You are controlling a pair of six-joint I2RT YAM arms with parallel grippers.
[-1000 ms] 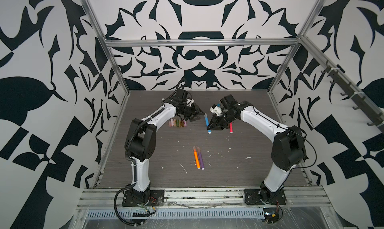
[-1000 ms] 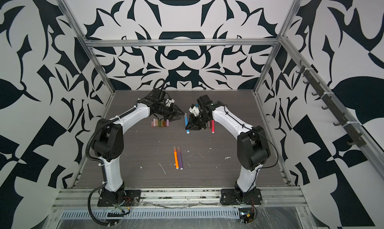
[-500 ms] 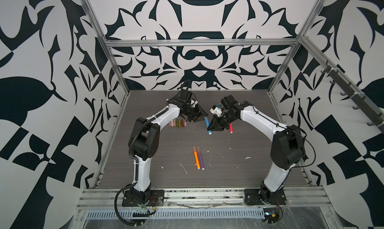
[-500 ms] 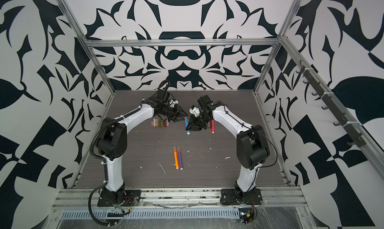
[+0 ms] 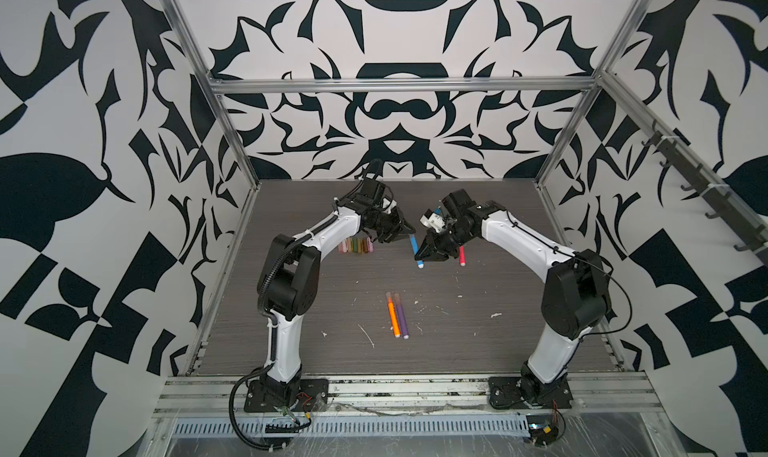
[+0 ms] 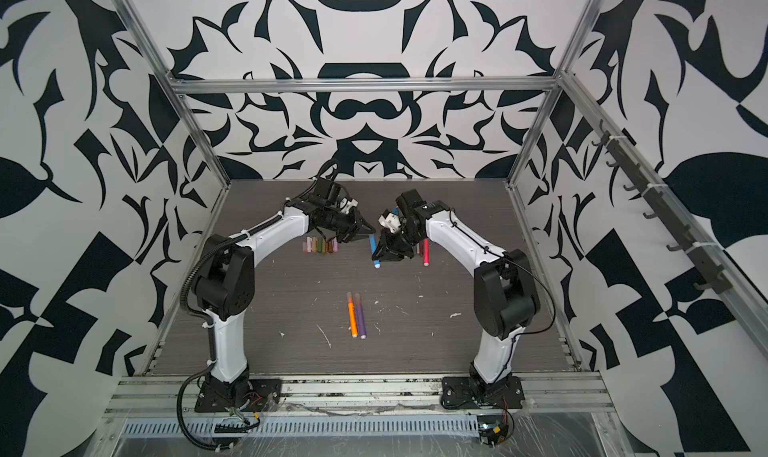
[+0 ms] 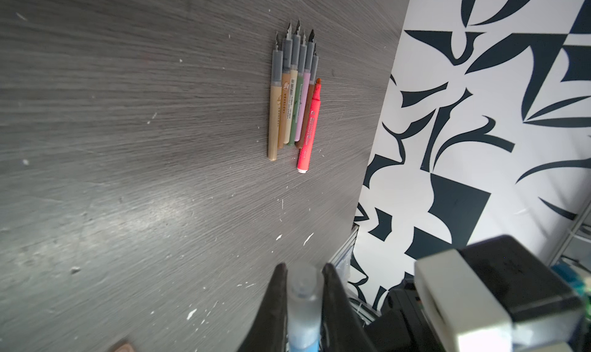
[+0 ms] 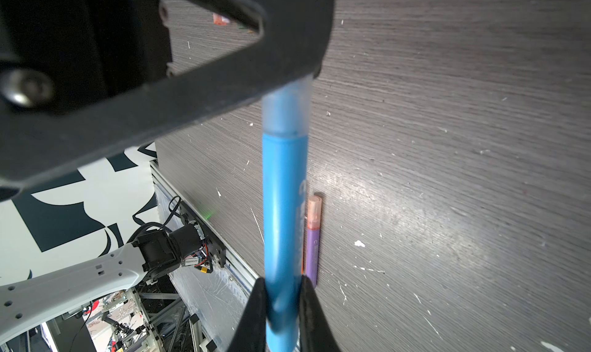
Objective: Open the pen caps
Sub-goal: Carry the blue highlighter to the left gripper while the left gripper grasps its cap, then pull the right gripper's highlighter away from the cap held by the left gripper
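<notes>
A blue pen [image 5: 415, 249] hangs above the table between both arms. My right gripper [image 8: 281, 283] is shut on its blue barrel [image 8: 283, 190]. My left gripper [image 7: 302, 268] is shut on the pen's frosted translucent cap [image 7: 303, 292], one finger on each side; the cap [image 8: 286, 110] still sits on the barrel. In both top views the left gripper [image 5: 405, 234] and the right gripper [image 5: 432, 253] nearly meet at the far middle. A row of several loose pen caps [image 5: 355, 246] lies to the left of them.
Several thin uncapped pens [image 7: 294, 104] lie side by side with a pink-red uncapped marker [image 7: 308, 129] next to them. An orange pen [image 5: 392, 313] and a purple pen [image 5: 401, 315], both capped, lie nearer the front. White flecks dot the dark wood table [image 5: 332, 309].
My left gripper has moved a little right to the blue pen's cap and closed on it. The right gripper has kept the pen still.
</notes>
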